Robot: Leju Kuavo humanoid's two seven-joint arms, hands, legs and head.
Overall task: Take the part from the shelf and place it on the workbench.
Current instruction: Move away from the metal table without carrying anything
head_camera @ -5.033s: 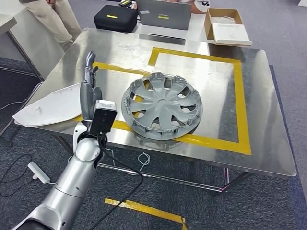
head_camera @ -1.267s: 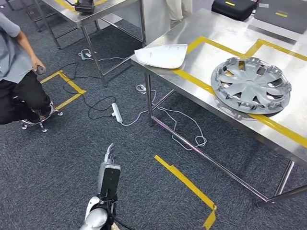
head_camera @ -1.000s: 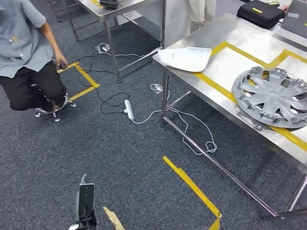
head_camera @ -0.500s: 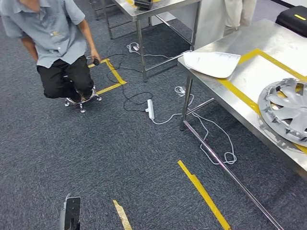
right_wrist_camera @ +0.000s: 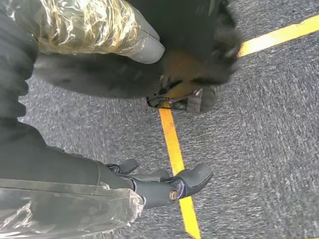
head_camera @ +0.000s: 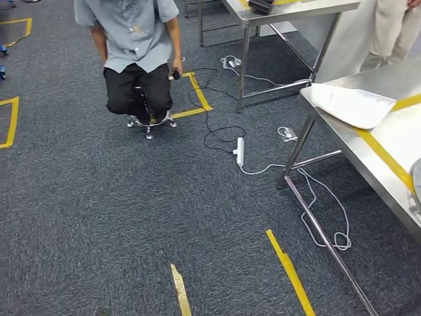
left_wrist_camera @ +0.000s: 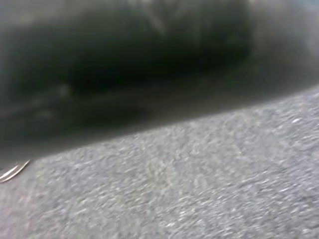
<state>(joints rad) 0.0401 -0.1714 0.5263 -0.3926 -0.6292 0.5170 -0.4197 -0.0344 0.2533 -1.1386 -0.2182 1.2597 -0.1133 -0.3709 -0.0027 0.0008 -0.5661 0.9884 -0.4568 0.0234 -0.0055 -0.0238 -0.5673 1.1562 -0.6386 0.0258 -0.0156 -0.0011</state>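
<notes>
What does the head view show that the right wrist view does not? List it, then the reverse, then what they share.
Head view: a seated person by a yellow tape square, a white power strip with cables, a steel workbench carrying a white panel, and a second table.

Right wrist view: the right robot hand hanging over the floor, thumb and fingers apart, holding nothing.

Both: dark grey carpet with yellow tape strips; I cannot tell whether they are the same strips.
</notes>
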